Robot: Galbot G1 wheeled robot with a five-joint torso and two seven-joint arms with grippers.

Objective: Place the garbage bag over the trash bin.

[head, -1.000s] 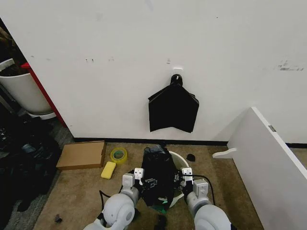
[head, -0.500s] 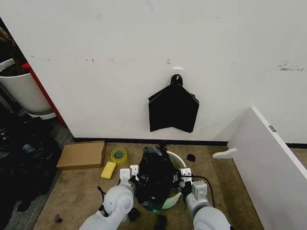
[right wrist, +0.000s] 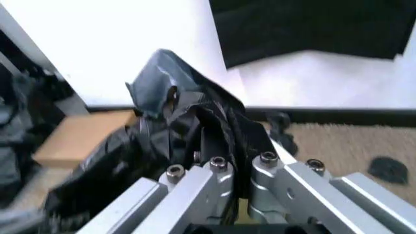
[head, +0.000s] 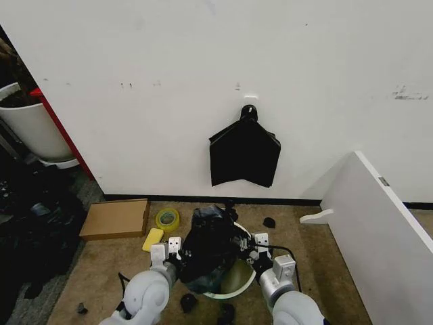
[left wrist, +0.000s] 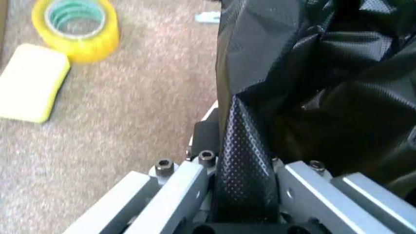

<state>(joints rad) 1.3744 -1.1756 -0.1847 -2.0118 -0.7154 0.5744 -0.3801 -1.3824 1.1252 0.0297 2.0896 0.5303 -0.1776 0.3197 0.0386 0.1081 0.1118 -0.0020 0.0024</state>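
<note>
The black garbage bag (head: 210,247) hangs stretched between my two grippers, draped over the far and left side of the cream trash bin (head: 237,279). The bin's near rim and inside show below the bag. My left gripper (head: 174,248) is at the bag's left edge, shut on a fold of the textured plastic (left wrist: 244,156). At the bag's right edge, beside the bin's rim, my right gripper (head: 260,245) is shut on another fold (right wrist: 235,146). The rest of the bin is hidden by the bag.
On the carpet to the left lie a cardboard box (head: 115,218), a yellow tape roll (head: 167,219) and a yellow sponge (head: 152,239). A folded black bundle (head: 243,156) hangs on the wall. A white board (head: 379,230) leans at right. A big white tub (head: 30,128) and dark clutter stand at far left.
My left gripper has moved left, pulling the bag wider. The bag has shifted a little left over the bin, whose opening now shows.
</note>
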